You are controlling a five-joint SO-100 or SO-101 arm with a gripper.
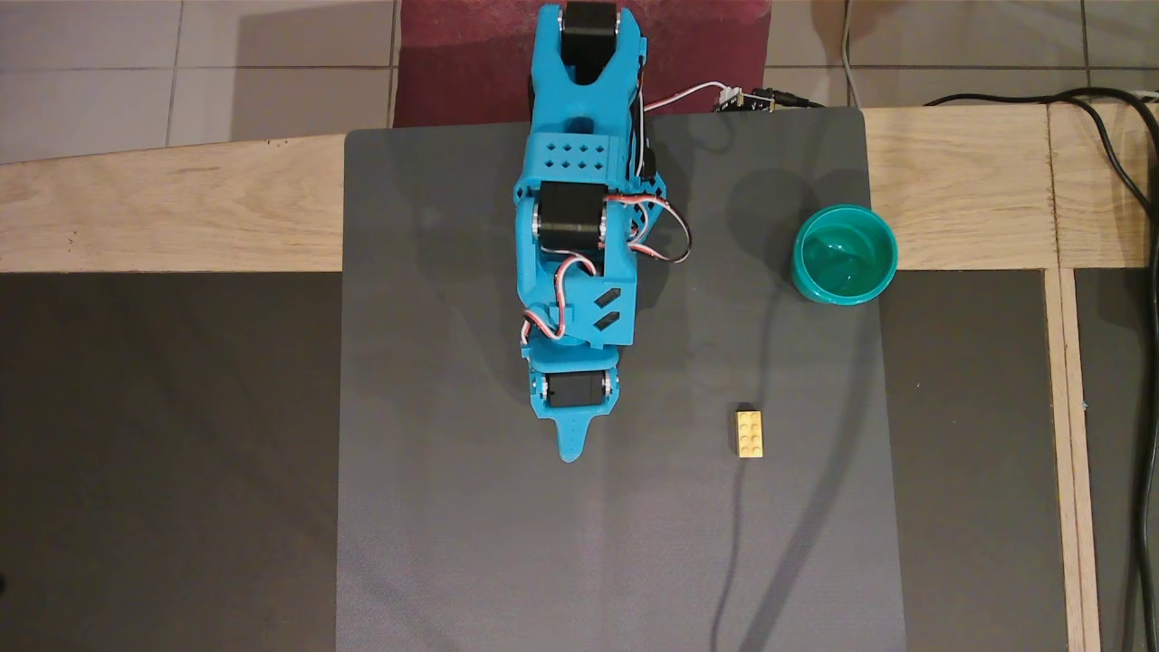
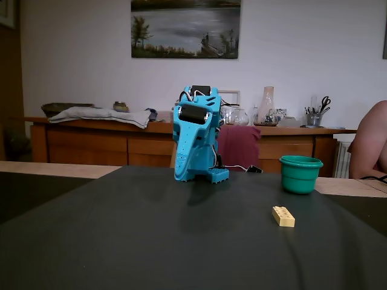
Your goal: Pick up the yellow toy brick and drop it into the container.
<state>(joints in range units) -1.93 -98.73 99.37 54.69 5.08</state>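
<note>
While the bright blue plastic robot arm (image 1: pixel 579 199) sits folded over its base, its claw (image 1: pixel 570 448) points down at the dark grey mat (image 1: pixel 453 525) on the desk, jaws pressed together and holding nothing. To its right in the overhead view, well apart, the small yellow studded toy brick (image 1: pixel 749 434) lies flat on the mat. Farther back, the round teal-green plastic container (image 1: pixel 845 254) stands upright at the mat's edge.
</note>
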